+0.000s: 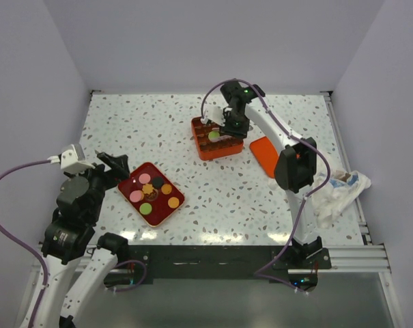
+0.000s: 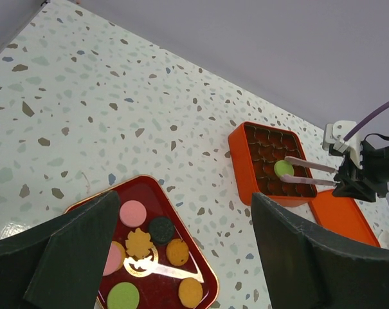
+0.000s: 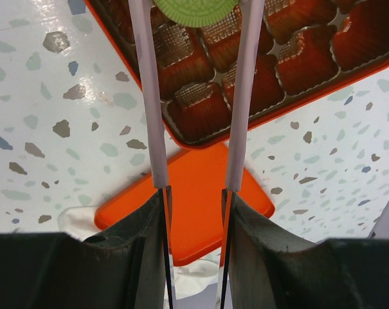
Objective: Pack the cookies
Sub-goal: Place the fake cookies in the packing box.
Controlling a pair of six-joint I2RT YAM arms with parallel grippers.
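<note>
Several cookies lie on a dark red tray (image 1: 166, 213): pink (image 2: 133, 213), dark brown (image 2: 161, 228), green (image 2: 123, 297), orange (image 2: 190, 292) and a leaf-shaped one (image 2: 139, 243). My left gripper (image 1: 114, 167) is open and empty held high near the tray's left end (image 2: 184, 206). My right gripper (image 1: 230, 126) is shut on long tweezers (image 3: 149, 96). The tweezer tips sit on either side of a green cookie (image 3: 194, 9) over the orange compartment box (image 1: 228, 149). This cookie also shows in the left wrist view (image 2: 283, 168).
The box's flat orange lid (image 1: 264, 156) lies to its right on the speckled table. A crumpled white cloth (image 1: 339, 191) lies at the right edge. White walls close the table at back and sides.
</note>
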